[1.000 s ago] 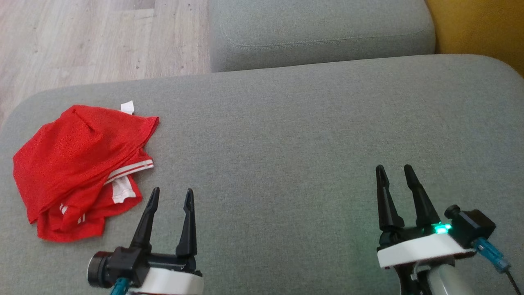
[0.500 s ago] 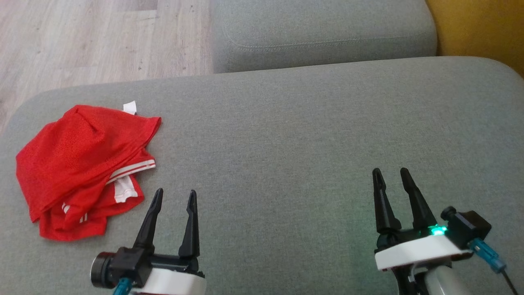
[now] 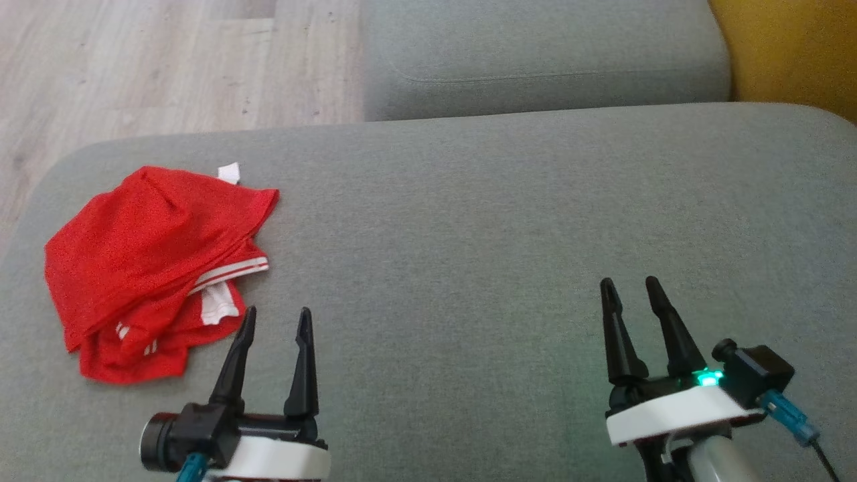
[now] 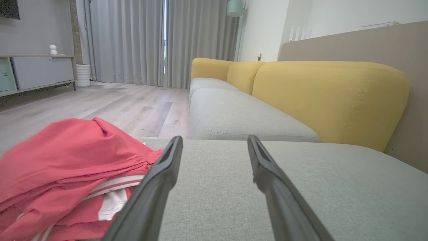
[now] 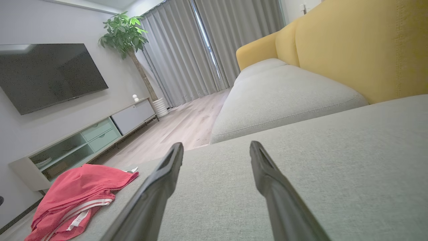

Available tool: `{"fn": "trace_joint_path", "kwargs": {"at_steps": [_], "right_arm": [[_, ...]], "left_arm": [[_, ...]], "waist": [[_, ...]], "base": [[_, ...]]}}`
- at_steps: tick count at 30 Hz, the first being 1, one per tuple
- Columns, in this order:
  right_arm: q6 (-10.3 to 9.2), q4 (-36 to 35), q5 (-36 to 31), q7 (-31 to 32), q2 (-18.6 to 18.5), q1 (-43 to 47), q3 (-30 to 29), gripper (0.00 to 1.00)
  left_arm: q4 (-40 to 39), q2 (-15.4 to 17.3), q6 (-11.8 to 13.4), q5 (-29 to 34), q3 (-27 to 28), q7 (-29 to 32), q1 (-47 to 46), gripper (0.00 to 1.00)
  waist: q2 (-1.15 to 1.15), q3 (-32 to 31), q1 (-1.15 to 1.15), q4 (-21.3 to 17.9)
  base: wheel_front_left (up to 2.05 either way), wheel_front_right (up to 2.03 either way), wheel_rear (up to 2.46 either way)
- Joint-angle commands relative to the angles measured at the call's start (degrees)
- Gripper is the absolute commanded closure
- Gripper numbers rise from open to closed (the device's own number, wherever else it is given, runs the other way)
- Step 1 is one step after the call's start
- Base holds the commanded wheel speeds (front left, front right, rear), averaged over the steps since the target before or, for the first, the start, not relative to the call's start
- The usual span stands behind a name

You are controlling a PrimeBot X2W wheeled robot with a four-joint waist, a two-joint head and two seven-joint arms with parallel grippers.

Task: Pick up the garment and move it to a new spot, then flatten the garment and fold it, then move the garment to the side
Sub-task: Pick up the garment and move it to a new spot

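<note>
The room is bright with soft daylight coming through the grey curtains (image 4: 127,40), shadows are faint, a little green lamp (image 3: 703,378) glows on the right tool, and the close fingers (image 4: 157,190) look blurry.

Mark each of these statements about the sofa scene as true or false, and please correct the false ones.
1. The red garment lies crumpled on the grey cushion. True.
2. The left tool grips the garment. False: its jaws stand open and empty, just beside the cloth.
3. The right tool is open and holds nothing. True.
4. The garment lies nearer to the right tool than to the left one. False: it lies at the left end of the cushion, close to the left tool and far from the right one.
5. The garment has white stripes. True.
6. The backrest of the sofa is blue. False: it is yellow.
</note>
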Motion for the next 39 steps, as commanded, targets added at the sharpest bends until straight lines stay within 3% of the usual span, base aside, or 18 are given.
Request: {"fn": "trace_joint_path", "kwargs": {"at_steps": [1,27,39], "right_arm": [[0.44,-1.79,-0.21,-0.68,-0.4,-1.96,2.19,0.0],[0.44,-1.6,2.07,-0.68,-0.4,0.36,7.19,0.0],[0.44,-1.69,2.56,-0.68,-0.4,0.62,8.42,0.0]], "left_arm": [[-2.02,-0.17,0.45,0.03,2.48,-0.69,-2.11,0.0],[-2.11,-0.17,-0.18,2.37,7.67,-0.69,0.71,0.0],[-2.81,-0.17,-0.51,2.88,9.55,-0.69,1.07,0.0]], "waist": [[0.0,-0.22,0.0,1.4],[0.0,-2.67,0.0,18.61],[0.0,-2.32,0.0,20.07]], "base": [[0.0,0.0,0.0],[0.0,0.0,0.0],[0.0,0.0,0.0]]}}
